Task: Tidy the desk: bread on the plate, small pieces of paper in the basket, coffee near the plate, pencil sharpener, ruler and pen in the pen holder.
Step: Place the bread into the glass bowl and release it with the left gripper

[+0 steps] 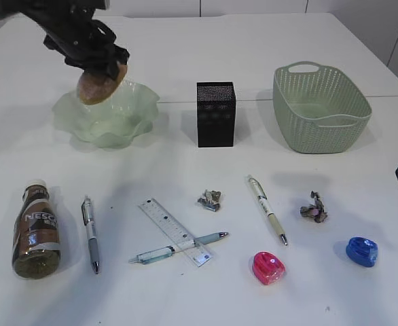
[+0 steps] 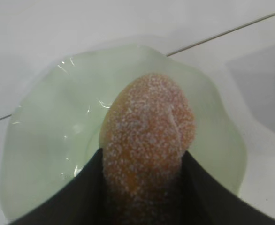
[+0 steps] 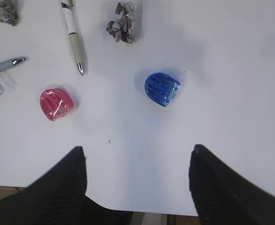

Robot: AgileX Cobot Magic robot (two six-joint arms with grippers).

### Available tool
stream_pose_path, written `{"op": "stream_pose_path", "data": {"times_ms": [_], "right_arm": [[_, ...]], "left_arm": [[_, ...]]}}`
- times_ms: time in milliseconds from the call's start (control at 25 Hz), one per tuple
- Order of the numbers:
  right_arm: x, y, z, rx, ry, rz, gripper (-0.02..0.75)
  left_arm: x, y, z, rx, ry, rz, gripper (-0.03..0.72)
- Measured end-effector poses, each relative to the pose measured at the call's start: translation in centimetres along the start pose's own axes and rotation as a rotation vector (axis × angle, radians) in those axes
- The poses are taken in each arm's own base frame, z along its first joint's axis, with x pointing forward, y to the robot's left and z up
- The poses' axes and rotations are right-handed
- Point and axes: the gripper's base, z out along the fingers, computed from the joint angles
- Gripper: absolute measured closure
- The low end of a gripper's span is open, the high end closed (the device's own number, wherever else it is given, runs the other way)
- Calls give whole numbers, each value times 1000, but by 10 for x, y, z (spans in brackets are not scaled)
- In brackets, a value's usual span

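1. White tabletop (image 1: 206,299) filled the scene, with a seam running across it behind the plate (image 1: 128,122).
2. Bread (image 1: 101,83), sugar-dusted, was pinched between the fingers of the left gripper (image 1: 102,68) and hung over the plate; the left wrist view showed it above the plate's middle, apparently not touching the glass.
3. That put the first step in hand: bread to plate, carried but not yet released.
4. The next move, as judged, called for a short descent, then spreading the fingers so the bread settled inside the wavy rim rather than rolling off.
5. Outward lay the rest, all untouched: coffee (image 1: 36,227) on its side at front left, well apart from the plate; three pens (image 1: 90,233) and a ruler (image 1: 175,231), one pen crossing the ruler; two paper scraps (image 1: 210,200); pink (image 1: 268,267) and blue (image 1: 361,250) sharpeners.
6. Holder (image 1: 216,114) and basket (image 1: 320,109) stood behind, nothing visible in the basket.
7. The right gripper (image 3: 137,183) waited with fingers spread wide above the table edge near the blue sharpener, holding nothing.
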Motion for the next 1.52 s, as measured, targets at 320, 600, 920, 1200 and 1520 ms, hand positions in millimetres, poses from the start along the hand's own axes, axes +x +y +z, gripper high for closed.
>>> {"op": "stream_pose_path", "data": {"times_ms": [320, 600, 920, 1200, 1520], "right_arm": [[1, 0, 0, 0, 12, 4, 206], [3, 0, 0, 0, 32, 4, 206], [3, 0, 0, 1, 33, 28, 205], [3, 0, 0, 1, 33, 41, 205], [3, 0, 0, -1, 33, 42, 205]], "left_arm": [[17, 5, 46, -3, 2, -13, 391], [17, 10, 54, -9, -38, -33, 225], [17, 10, 54, -6, -42, -54, 103], [24, 10, 54, -2, 34, -57, 99], [12, 10, 28, -10, 17, -48, 98]]}}
